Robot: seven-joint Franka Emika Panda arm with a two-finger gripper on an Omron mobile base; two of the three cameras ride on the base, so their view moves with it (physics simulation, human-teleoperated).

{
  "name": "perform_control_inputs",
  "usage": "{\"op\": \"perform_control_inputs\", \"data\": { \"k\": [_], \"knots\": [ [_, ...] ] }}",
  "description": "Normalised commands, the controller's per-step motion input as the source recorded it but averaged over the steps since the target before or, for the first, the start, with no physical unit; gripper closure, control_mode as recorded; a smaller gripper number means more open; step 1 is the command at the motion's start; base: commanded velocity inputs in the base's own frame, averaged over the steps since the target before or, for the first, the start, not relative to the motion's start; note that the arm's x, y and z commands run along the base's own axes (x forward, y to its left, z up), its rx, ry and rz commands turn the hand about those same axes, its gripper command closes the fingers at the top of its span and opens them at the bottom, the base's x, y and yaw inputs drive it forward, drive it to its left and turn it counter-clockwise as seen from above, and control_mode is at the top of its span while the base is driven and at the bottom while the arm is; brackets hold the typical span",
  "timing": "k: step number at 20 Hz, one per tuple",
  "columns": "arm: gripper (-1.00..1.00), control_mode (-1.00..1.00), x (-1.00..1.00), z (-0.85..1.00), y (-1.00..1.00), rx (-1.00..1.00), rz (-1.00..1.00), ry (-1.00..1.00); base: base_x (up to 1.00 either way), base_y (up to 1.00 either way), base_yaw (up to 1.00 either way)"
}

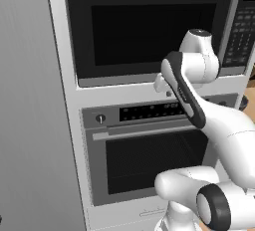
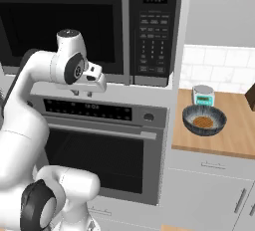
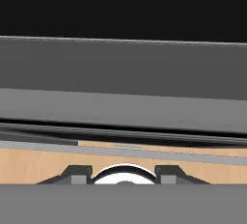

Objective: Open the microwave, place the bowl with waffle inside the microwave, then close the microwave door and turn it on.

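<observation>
Arm reaching up toward shut microwave [image 1: 149, 31], gripper [image 3: 124, 175] holding nothing.

Microwave is sitting built in above the oven [image 1: 144, 150]: black, dark glass door [image 1: 144, 31] closed flush, grey vertical handle [image 2: 126, 31] running beside the keypad [image 2: 152, 38]. Gripper is hovering just under the microwave's lower edge, left of the handle, not touching it; finger tips [image 3: 77, 174] are standing partly apart in the hand view with only a white curve between them. Right base view is also showing the bowl [image 2: 204, 120] with waffle [image 2: 202, 122] on the wooden counter [image 2: 239, 135], right of the oven, a small scale [image 2: 203, 95] just behind it.
</observation>
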Motion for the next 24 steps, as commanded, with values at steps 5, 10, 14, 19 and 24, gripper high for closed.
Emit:
{"op": "perform_control_inputs", "data": {
  "k": [5,10,14,19,24],
  "knots": [
    [-1.0,-1.0,-0.39,0.19,-0.04,0.0,-0.02,-0.23,0.0,0.0,0.0],
    [-1.0,-1.0,-0.36,0.66,-0.21,-0.01,0.0,-0.95,0.0,0.0,0.0],
    [-1.0,-1.0,0.0,0.71,-0.52,0.02,-0.06,-0.67,0.0,0.0,0.0],
    [-1.0,-1.0,0.06,0.19,-0.42,0.01,-0.04,-0.32,0.0,0.0,0.0],
    [-1.0,-1.0,0.31,0.01,-0.27,0.05,-0.03,0.0,0.0,0.0,0.0]
  ]
}}
